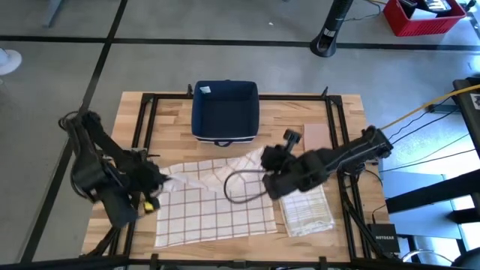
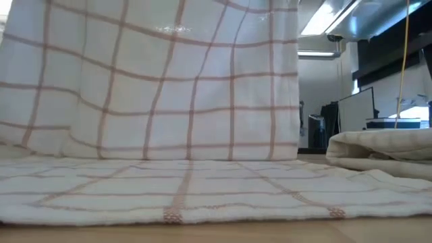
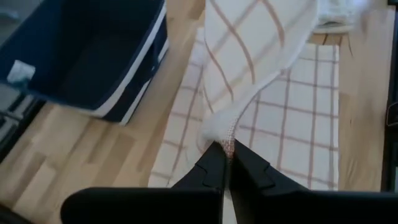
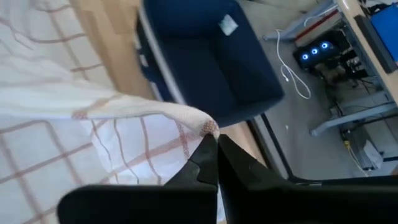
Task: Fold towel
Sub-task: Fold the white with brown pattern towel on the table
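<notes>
**Both end effectors pinch the checked towel's far edge**

High view: the left end effector (image 1: 159, 180) is closed on one corner of the checked towel (image 1: 217, 210), and the right end effector (image 1: 268, 159) is closed on the opposite corner of the same edge. Between the two, the held edge is lifted and spread out; from there the rest of the cloth spreads flat over the wooden counter (image 1: 300, 120) toward its near side. Beyond both end effectors sits a dark blue bin (image 1: 225, 111). Under the right arm, just beside the checked towel, lies a folded towel (image 1: 307, 211).

Low view: the checked towel (image 2: 175, 88) hangs as a raised sheet above its own flat part, which lies on the counter. The folded towel (image 2: 378, 150) rests off to one side. Neither end effector shows here.

Left wrist view: the left end effector (image 3: 226, 152) has its fingers (image 3: 211, 168) pressed together on a gathered corner of the checked towel (image 3: 249, 74), which rises away ahead of it. Below and ahead lies more flat cloth. The blue bin (image 3: 87, 56) stands off to one side of the fingers, on the counter (image 3: 74, 155).

Right wrist view: the right end effector (image 4: 212, 142) is clamped shut on a hemmed corner of the checked towel (image 4: 112, 118), with the cloth trailing off to one side. The blue bin (image 4: 205, 56) is just ahead of the fingertips.
</notes>
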Motion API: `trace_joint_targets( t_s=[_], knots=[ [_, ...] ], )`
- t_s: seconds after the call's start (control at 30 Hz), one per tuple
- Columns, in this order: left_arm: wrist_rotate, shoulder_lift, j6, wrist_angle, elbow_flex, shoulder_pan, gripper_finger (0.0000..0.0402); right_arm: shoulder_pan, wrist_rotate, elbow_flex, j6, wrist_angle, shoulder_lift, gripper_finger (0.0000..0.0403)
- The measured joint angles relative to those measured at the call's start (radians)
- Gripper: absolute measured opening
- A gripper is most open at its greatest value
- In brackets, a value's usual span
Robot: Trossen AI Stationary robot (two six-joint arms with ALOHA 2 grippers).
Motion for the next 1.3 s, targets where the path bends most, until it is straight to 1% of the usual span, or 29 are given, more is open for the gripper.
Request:
trace_joint_targets(
  t_s=[0.13,0.27,0.37,0.57,0.67,0.73,0.9,1.03,1.1,1.17,1.23,1.3],
  knots=[
    [0.015,-0.145,-0.038,-0.001,-0.114,-0.001,0.0001,-0.07,-0.012,0.0,-0.072,0.007,-0.045,0.0002],
    [0.01,-0.254,-0.037,-0.001,-0.174,0.009,0.0001,-0.152,-0.04,0.0,-0.162,0.036,-0.059,0.0002],
    [-0.047,-0.31,0.012,0.001,-0.179,0.026,0.0001,-0.221,-0.072,0.0,-0.275,0.111,-0.058,0.0002],
    [-0.177,-0.395,0.168,0.0,-0.155,0.068,0.0001,-0.349,-0.156,0.0,-0.509,0.323,-0.065,0.0002],
    [-0.213,-0.434,0.228,0.001,-0.154,0.088,0.0001,-0.408,-0.205,0.001,-0.608,0.404,-0.075,0.0002],
    [-0.216,-0.456,0.283,0.0,-0.154,0.105,0.0001,-0.446,-0.229,0.001,-0.66,0.434,-0.076,0.0003],
    [-0.216,-0.495,0.385,0.0,-0.154,0.142,0.0001,-0.523,-0.235,0.001,-0.732,0.455,-0.075,0.0003],
    [-0.216,-0.515,0.466,0.0,-0.154,0.162,0.0001,-0.562,-0.2,0.001,-0.775,0.46,-0.075,0.0003],
    [-0.216,-0.521,0.49,0.0,-0.154,0.176,0.0001,-0.58,-0.172,0.001,-0.789,0.466,-0.075,0.0003],
    [-0.212,-0.527,0.489,0.0,-0.162,0.189,0.0001,-0.592,-0.174,0.001,-0.793,0.457,-0.075,0.0003],
    [-0.166,-0.529,0.47,0.001,-0.172,0.195,0.0001,-0.591,-0.204,0.001,-0.769,0.427,-0.075,0.0003],
    [-0.096,-0.529,0.44,0.0,-0.187,0.197,0.0001,-0.58,-0.232,0.001,-0.736,0.389,-0.075,0.0003]
  ],
)
